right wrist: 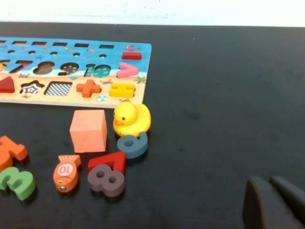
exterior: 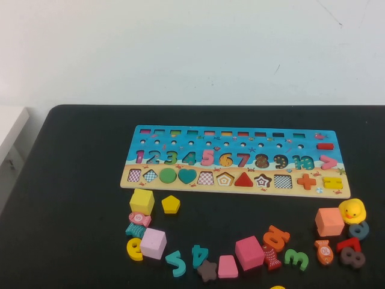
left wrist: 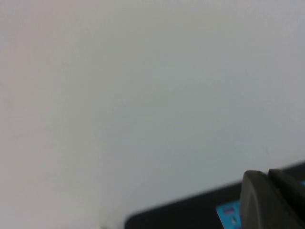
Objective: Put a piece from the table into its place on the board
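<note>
The yellow pentagon piece (exterior: 171, 205) lies flat on the black table (exterior: 72, 180), just in front of the board's left end and beside a yellow cube (exterior: 142, 201). The board (exterior: 234, 158) lies across the table's middle, and its pentagon slot (exterior: 225, 179) is in the lower row. Neither arm shows in the high view. My left gripper (left wrist: 267, 174) is shut and empty, held high, with a corner of the board (left wrist: 228, 213) beyond it. My right gripper (right wrist: 269, 180) is shut and empty over bare table, to the right of the board's right end (right wrist: 95, 71). The pentagon is out of both wrist views.
Loose pieces lie in front of the board: a pink cube (exterior: 153, 242), a magenta cube (exterior: 249, 251), a salmon cube (exterior: 329, 221), a yellow duck (exterior: 352, 211), and several numbers and fish. The duck (right wrist: 131, 119) and salmon cube (right wrist: 88, 130) show in the right wrist view.
</note>
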Available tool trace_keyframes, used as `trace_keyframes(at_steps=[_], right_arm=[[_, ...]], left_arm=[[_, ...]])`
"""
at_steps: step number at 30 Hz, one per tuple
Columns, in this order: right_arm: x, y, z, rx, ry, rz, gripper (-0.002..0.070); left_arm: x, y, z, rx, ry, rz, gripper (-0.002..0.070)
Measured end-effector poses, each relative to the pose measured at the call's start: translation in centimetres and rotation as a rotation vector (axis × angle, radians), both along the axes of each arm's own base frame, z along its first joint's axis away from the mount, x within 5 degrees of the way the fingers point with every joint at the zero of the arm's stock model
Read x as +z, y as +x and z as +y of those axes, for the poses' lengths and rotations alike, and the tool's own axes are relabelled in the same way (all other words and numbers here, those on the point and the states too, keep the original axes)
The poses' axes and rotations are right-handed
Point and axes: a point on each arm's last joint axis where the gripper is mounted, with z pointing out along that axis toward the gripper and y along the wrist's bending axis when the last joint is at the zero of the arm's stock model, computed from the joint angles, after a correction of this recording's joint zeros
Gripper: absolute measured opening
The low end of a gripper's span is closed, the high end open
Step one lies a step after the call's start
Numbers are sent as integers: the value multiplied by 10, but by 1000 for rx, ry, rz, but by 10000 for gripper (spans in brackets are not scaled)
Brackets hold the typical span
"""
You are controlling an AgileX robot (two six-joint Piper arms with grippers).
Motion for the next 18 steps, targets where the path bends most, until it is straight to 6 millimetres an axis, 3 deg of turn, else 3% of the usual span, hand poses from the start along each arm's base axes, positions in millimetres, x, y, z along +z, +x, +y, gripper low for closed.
trace_keyframes(at_steps=[4,10,18], right_arm=[[0,0,0,0,0,0,19],[0,0,0,0,0,0,19],[0,0,0,0,0,0,19]], left_arm=[[-7,28,-4,-10,-13,143,-1],[-18,98,-18,-33,-164,455,-1],[-35,192,-46,-119,-146,787,-1]])
